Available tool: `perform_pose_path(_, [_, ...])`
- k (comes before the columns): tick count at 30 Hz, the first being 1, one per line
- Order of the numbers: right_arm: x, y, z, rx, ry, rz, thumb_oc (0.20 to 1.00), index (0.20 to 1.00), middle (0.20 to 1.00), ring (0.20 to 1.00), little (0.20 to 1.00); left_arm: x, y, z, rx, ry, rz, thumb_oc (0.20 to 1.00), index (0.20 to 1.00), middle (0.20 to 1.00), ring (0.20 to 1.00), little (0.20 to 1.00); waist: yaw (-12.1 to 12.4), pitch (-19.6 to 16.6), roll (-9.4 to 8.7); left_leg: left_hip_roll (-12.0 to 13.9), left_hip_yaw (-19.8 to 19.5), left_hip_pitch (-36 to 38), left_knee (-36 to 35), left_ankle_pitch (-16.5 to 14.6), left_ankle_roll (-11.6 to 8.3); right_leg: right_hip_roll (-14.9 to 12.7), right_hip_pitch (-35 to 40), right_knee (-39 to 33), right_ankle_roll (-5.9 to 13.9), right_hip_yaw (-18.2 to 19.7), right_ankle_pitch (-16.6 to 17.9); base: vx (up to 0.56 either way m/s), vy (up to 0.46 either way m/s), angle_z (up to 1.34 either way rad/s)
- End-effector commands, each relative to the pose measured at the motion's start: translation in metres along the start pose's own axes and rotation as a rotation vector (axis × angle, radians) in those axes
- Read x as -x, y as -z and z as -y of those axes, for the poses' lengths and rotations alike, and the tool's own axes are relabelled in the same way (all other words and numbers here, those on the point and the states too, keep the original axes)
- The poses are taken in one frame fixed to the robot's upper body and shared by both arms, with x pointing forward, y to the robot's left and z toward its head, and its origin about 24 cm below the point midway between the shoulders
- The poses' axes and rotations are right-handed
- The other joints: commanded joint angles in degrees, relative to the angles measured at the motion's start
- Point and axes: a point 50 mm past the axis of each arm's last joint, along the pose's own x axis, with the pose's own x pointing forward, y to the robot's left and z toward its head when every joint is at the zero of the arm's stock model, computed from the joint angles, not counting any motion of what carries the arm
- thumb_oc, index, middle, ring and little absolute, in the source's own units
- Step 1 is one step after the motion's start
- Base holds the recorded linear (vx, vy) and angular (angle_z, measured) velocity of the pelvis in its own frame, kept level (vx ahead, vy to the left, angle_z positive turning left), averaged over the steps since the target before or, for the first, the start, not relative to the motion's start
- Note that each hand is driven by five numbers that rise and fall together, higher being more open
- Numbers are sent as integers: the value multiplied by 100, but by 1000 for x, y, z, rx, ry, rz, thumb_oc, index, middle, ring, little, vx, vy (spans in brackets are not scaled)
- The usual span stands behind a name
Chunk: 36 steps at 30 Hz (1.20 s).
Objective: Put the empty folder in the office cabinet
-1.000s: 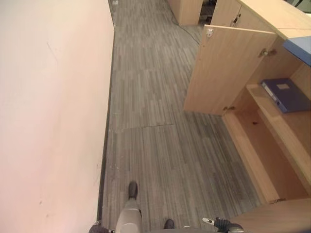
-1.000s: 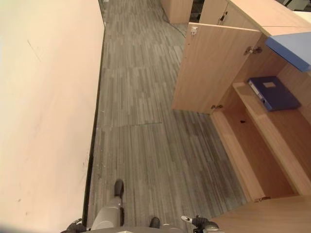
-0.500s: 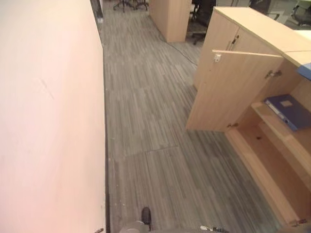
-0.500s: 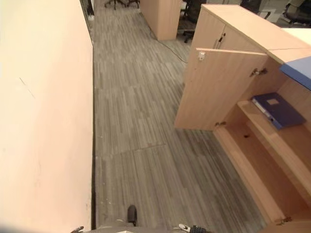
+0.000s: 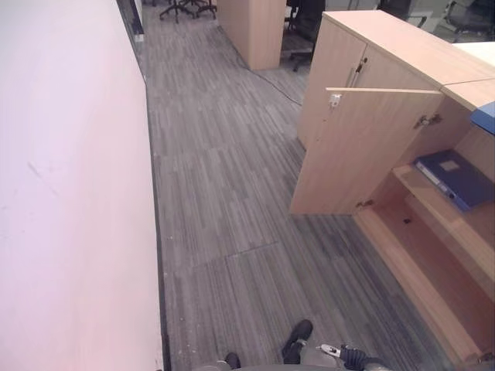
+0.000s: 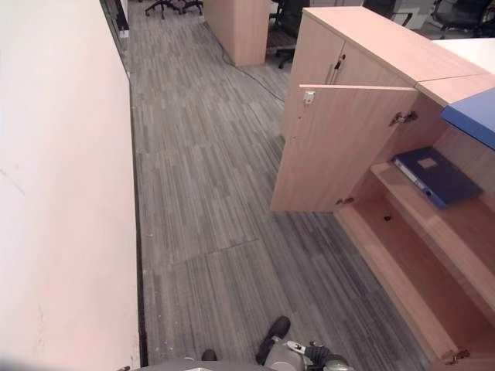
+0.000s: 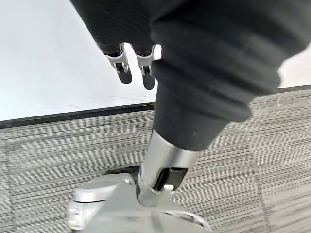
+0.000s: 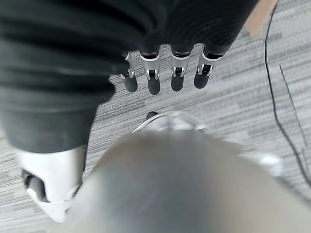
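Presently the open office cabinet (image 5: pixel 433 232) is occupying the right side of the left eye view, its door (image 5: pixel 360 151) swung outward at centre right. A dark blue folder (image 5: pixel 456 178) is lying flat on the cabinet's upper shelf (image 5: pixel 445 220), in the right part of the frame, its spine facing the opening; the lower compartment beneath it is standing bare. A lighter blue folder (image 6: pixel 473 116) is projecting at the right edge, above the shelf. Grey carpeted floor (image 5: pixel 224 193) is running up the middle, with a pale wall (image 5: pixel 69 193) filling the left side.

Neither hand is holding anything. The left hand (image 7: pixel 136 60) is hanging with straight, relaxed fingers above the floor beside the wall. The right hand (image 8: pixel 165 73) is likewise showing a row of straight, dark-tipped fingers, empty, above the carpet.

Judging from this arrangement, the folder on the shelf appears to have been there already, and the risk is lying in the approach: the door is jutting into the walkway, so a turn made close to the cabinet could be catching an arm on its edge and swinging it against the shelf.
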Motion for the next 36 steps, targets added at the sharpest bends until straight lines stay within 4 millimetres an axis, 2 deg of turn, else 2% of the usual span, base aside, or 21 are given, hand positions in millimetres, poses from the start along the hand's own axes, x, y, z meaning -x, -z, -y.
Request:
perform_pose_path(1, [0, 3, 0, 93, -2, -31, 1000, 1000, 1000, 1000, 1000, -1, 2, 5, -18, 18, -30, 1000, 1000, 1000, 1000, 1000, 22, 40, -4, 370, 98, 399, 398, -884, -250, 342, 337, -303, 43, 453, -23, 348, -312, -32])
perform_pose_path(2, [0, 1, 2, 89, 2, -27, 1000, 1000, 1000, 1000, 1000, 0, 3, 5, -19, 20, -32, 1000, 1000, 1000, 1000, 1000, 4, 31, 2, 488, 171, 376, 630, -911, -300, 410, 379, -296, -6, 487, -95, 281, -328, -32])
perform_pose_path(4, [-1, -4, 2, 75, 4, -11, 1000, 1000, 1000, 1000, 1000, -1, -1, 5, -10, 27, -16, 1000, 1000, 1000, 1000, 1000, -38, 32, -12, 877, 336, 140, 1493, -692, -501, 642, 541, -369, -149, 599, -258, 193, -329, -33])
perform_pose_path(5, [-1, -5, 1, 78, 6, -6, 1000, 1000, 1000, 1000, 1000, -1, -6, 5, -4, 27, 4, 1000, 1000, 1000, 1000, 1000, -45, 58, -52, 1084, 346, -48, 2130, -439, -565, 763, 662, -440, -252, 688, -346, 118, -258, -37])
perform_pose_path(6, [-1, -5, 1, 78, 6, -5, 1000, 1000, 1000, 1000, 1000, -1, -7, 5, -4, 26, 5, 1000, 1000, 1000, 1000, 1000, -42, 59, -44, 1126, 333, -91, 2215, -467, -592, 796, 664, -456, -274, 686, -354, 125, -261, -57])
perform_pose_path(7, [-1, -6, 1, 83, 6, -3, 1000, 1000, 1000, 1000, 1000, -2, -11, 5, 4, 27, 20, 1000, 1000, 1000, 1000, 1000, -15, 97, -79, 1313, 287, -316, 2866, -259, -625, 931, 791, -522, -406, 749, -461, 224, -380, -83])
perform_pose_path(8, [-1, -11, 5, 98, 25, 9, 1000, 1000, 1000, 1000, 1000, -2, -30, 8, 10, 28, 91, 1000, 1000, 1000, 1000, 1000, 102, 233, -146, 1470, 17, -796, 3960, 296, -574, 1189, 1094, -726, -618, 990, -661, 221, -373, -80])
perform_pose_path(9, [-1, -11, 5, 96, 25, 10, 1000, 1000, 1000, 1000, 1000, -2, -30, 8, 10, 28, 92, 1000, 1000, 1000, 1000, 1000, 104, 238, -135, 1498, -8, -836, 4018, 284, -590, 1215, 1091, -739, -635, 984, -664, 208, -330, -76])
perform_pose_path(10, [-1, -12, 7, 97, 35, 8, 1000, 1000, 1000, 1000, 1000, -2, -37, 10, 11, 33, 112, 1000, 1000, 1000, 1000, 1000, 188, 343, -240, 1454, -135, -1490, 4298, 122, -493, 1216, 1254, -824, -666, 1192, -735, 45, -85, -86])
perform_pose_path(11, [-1, -12, 7, 97, 35, 8, 1000, 1000, 1000, 1000, 1000, -2, -37, 10, 11, 33, 113, 1000, 1000, 1000, 1000, 1000, 192, 337, -235, 1463, -136, -1509, 4321, 107, -489, 1221, 1243, -821, -667, 1195, -738, 91, -72, -121])
perform_pose_path(13, [-1, -12, 7, 101, 36, 13, 1000, 1000, 1000, 1000, 1000, -2, -38, 11, 5, 39, 117, 1000, 1000, 1000, 1000, 1000, 261, 398, -279, 1348, -202, -1762, 3815, -41, -400, 1197, 1345, -829, -602, 1438, -758, 85, 14, -88])
perform_pose_path(16, [-1, -15, 8, 106, 36, 27, 1000, 1000, 1000, 1000, 1000, -2, -37, 12, 32, 38, 111, 1000, 1000, 1000, 1000, 1000, 357, 477, -322, 1117, -607, -2115, 2986, 41, -395, 1192, 1470, -829, -566, 1811, -832, 103, 20, -44])
perform_pose_path(17, [-1, -14, 7, 109, 34, 26, 1000, 1000, 1000, 1000, 1000, -2, -36, 13, 43, 36, 106, 1000, 1000, 1000, 1000, 1000, 389, 486, -304, 1031, -809, -2080, 2499, 155, -435, 1204, 1527, -829, -553, 1914, -866, 85, 69, -58])
perform_pose_path(18, [-1, -12, 7, 113, 32, 25, 1000, 1000, 1000, 1000, 1000, -2, -34, 13, 58, 33, 98, 1000, 1000, 1000, 1000, 1000, 415, 485, -296, 918, -1026, -2171, 2077, 481, -428, 1207, 1516, -829, -579, 1972, -835, 95, 76, -63])
perform_pose_path(20, [0, -6, 8, 122, 37, 3, 1000, 1000, 1000, 1000, 1000, -2, -32, 16, 80, 38, 85, 1000, 1000, 1000, 1000, 1000, 457, 499, -203, 834, -1483, -2075, 1326, 861, -547, 1295, 1653, -829, -578, 2164, -879, 130, 62, -64])
perform_pose_path(23, [1, 4, 12, 102, 43, -25, 1000, 1000, 1000, 1000, 1000, -2, -27, 17, 120, 46, 64, 1000, 1000, 1000, 1000, 1000, 411, 496, -101, 823, -1927, -2122, 708, 1076, -598, 1386, 1746, -807, -579, 2451, -945, 133, 52, -58])
perform_pose_path(27, [2, 15, 14, 91, 51, -59, 1000, 1000, 1000, 1000, 1000, -2, -28, 18, 151, 43, 65, 1000, 1000, 1000, 1000, 1000, 390, 499, -45, 706, -2361, -2181, 639, 1051, -639, 1464, 1819, -812, -596, 2743, -1006, 95, 59, -57])
perform_pose_path(29, [3, 21, 16, 85, 57, -77, 1000, 1000, 1000, 1000, 1000, -2, -22, 19, 146, 48, 45, 1000, 1000, 1000, 1000, 1000, 390, 430, 37, 641, -2635, -2066, 534, 1032, -679, 1534, 1830, -829, -583, 2943, -1040, 75, 73, -73])
perform_pose_path(30, [3, 21, 16, 85, 57, -77, 1000, 1000, 1000, 1000, 1000, -2, -22, 19, 146, 48, 45, 1000, 1000, 1000, 1000, 1000, 390, 430, 37, 642, -2634, -2066, 534, 1032, -679, 1534, 1830, -829, -583, 2944, -1040, 112, 161, -75])
perform_pose_path(31, [4, 24, 18, 70, 64, -85, 1000, 1000, 1000, 1000, 1000, -1, -17, 22, 116, 62, 28, 1000, 1000, 1000, 1000, 1000, 321, 359, 92, 564, -2833, -1993, 628, 968, -738, 1493, 1840, -829, -555, 3055, -1040, 112, 180, -56])
perform_pose_path(36, [4, 25, 19, -32, 77, -79, 1000, 1000, 1000, 1000, 1000, -2, -22, 23, 44, 66, 52, 1000, 1000, 1000, 1000, 1000, 168, 240, 131, 471, -2600, -1840, 897, 647, -656, 1236, 1899, -815, -473, 3256, -1056, 154, 248, -36])
